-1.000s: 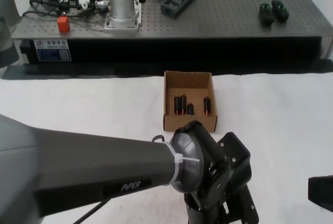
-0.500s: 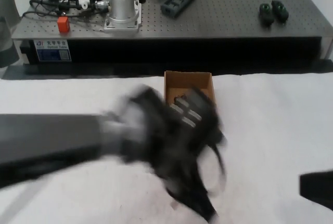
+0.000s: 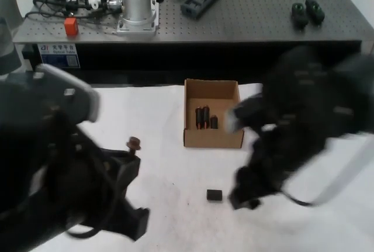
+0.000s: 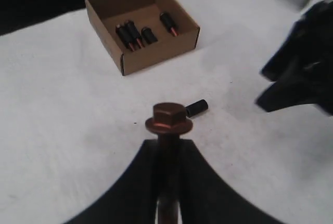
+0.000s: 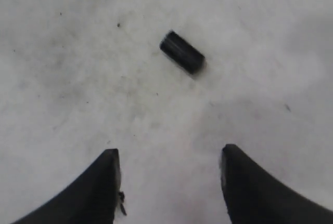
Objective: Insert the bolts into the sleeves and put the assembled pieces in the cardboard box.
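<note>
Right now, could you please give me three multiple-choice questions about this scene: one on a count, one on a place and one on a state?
1. How many pieces lie in the cardboard box? A two; B four; C six.
2. Where is the loose sleeve? A in the box; B on the metal bench; C on the white cloth.
3. What state is the left gripper in? A open; B shut on the sleeve; C shut on the bolt.
Answers: 1 B, four dark pieces show inside; 2 C, it lies on the cloth, apart from the box; 3 C, the bolt's shank is clamped, head sticking out.
</note>
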